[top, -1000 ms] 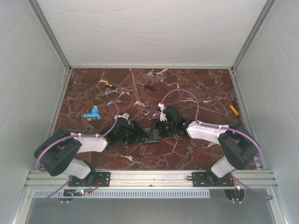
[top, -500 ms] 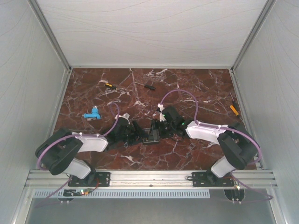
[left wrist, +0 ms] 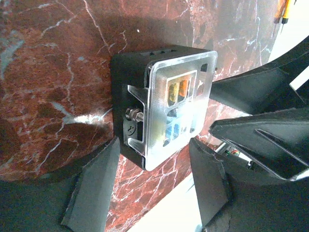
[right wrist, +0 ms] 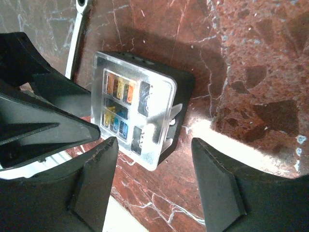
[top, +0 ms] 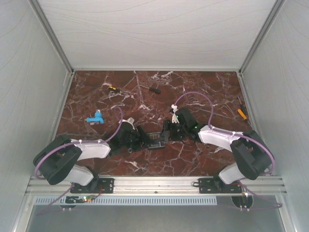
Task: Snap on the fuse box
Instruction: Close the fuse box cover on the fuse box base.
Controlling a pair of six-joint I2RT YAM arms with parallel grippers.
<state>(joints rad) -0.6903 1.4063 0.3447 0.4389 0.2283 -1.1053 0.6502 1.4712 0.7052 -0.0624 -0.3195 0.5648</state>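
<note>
The fuse box (top: 154,140) lies mid-table between both arms, a black squarish body (left wrist: 129,72) with a clear cover (left wrist: 179,108) sitting on top, orange and blue fuses showing through. My left gripper (left wrist: 153,146) is open, its fingers either side of the box's near corner without touching it. My right gripper (right wrist: 154,143) is open too, coming from the opposite side, with the fuse box (right wrist: 183,87) and its clear cover (right wrist: 128,104) just beyond its fingertips. In the top view the left gripper (top: 143,137) and right gripper (top: 167,132) flank the box closely.
A blue part (top: 95,117) lies at the left. Small screwdrivers (top: 112,88) (top: 154,89) lie near the back, and an orange tool (top: 241,113) by the right wall. A white wrench (right wrist: 79,29) shows past the box. White walls enclose the table.
The right arm has shifted a little to the right and its jaws have narrowed slightly. The left arm and the fuse box have barely moved.
</note>
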